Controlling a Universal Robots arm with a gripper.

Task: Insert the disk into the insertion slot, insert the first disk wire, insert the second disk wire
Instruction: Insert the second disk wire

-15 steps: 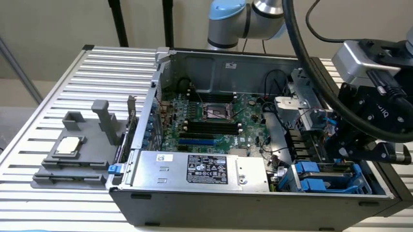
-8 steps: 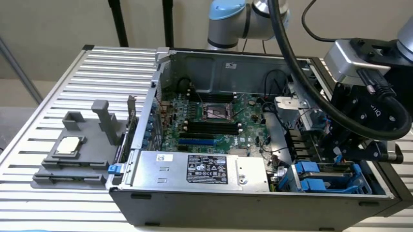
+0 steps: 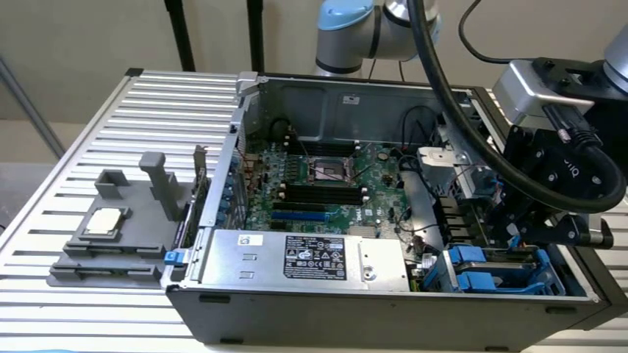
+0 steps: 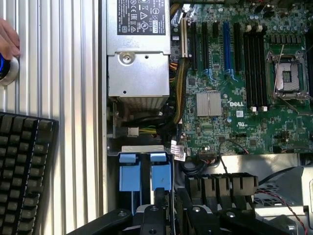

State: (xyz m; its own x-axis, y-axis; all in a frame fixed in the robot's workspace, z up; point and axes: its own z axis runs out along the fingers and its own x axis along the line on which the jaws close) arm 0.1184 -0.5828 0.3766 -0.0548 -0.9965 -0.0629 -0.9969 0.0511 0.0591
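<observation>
Ribbed metal tabletop (image 3: 98, 309) under everything, with the open computer case (image 3: 393, 309) sitting on it. My gripper (image 4: 161, 215) is down at the insertion slot (image 3: 501, 272), right by the blue tabs (image 4: 146, 171), jaws fairly narrow, but I honestly can't tell if they're pinching anything. Can't make out the disk for sure either. Power-supply box (image 3: 304, 257) sits just beside the bay, motherboard (image 3: 324, 184) behind it. Keyboard (image 4: 24, 171) and someone's hand (image 4: 7, 39) off to the side, grey fixture (image 3: 108, 243) outside the case.
</observation>
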